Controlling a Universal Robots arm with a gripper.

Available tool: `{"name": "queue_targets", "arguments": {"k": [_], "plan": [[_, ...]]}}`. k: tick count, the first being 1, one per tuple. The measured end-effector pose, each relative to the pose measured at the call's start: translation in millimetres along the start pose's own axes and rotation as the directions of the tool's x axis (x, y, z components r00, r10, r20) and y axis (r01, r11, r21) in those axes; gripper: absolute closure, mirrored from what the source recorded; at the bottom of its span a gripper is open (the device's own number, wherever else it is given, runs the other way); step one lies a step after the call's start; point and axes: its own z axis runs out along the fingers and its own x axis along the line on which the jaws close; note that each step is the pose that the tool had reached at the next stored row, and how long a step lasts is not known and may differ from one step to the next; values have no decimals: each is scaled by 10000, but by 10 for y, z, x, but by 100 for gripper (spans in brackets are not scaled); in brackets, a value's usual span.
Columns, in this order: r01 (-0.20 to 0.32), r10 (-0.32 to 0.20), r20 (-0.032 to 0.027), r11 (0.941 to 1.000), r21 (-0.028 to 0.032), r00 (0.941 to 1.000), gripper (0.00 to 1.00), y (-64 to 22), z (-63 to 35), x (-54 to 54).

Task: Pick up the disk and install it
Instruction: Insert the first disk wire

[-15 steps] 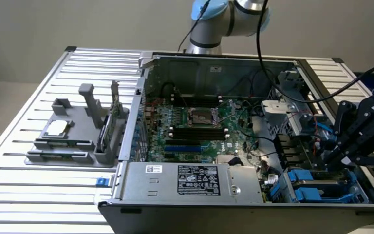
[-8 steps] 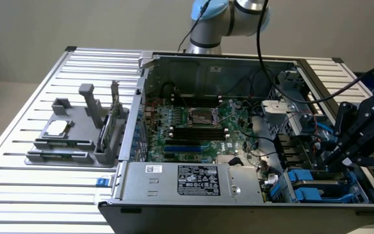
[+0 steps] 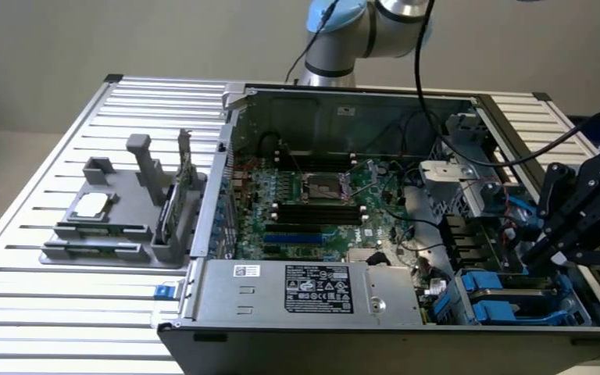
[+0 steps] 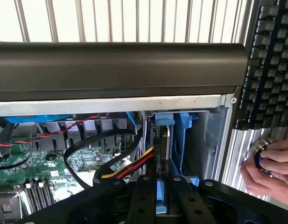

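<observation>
My gripper (image 3: 543, 256) hangs over the drive bay in the near corner of the open computer case, on the exterior view's right. In the wrist view the black fingers (image 4: 143, 198) are shut on the disk (image 4: 162, 196). The disk is seen edge-on, a thin grey slab with a blue rail, and it points down into the blue plastic drive cage (image 4: 186, 140). Most of its flat face is hidden. The blue carriers of the bay (image 3: 493, 305) sit just below and beside the fingers.
A silver power-supply box (image 3: 321, 289) lies along the case's near wall, beside the motherboard (image 3: 311, 203). Red, yellow and black cables (image 4: 129, 165) run close to the cage. A grey fixture (image 3: 107, 223) stands outside the case. A hand (image 4: 270, 170) rests by a keyboard (image 4: 270, 60).
</observation>
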Motion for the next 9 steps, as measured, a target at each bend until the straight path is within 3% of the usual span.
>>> {"name": "queue_targets", "arguments": {"k": [5,9], "plan": [[-83,82,84,9999,130,9999,84,29,-9,9],[-93,92,90,9998,185,9999,84,36,0,14]]}}
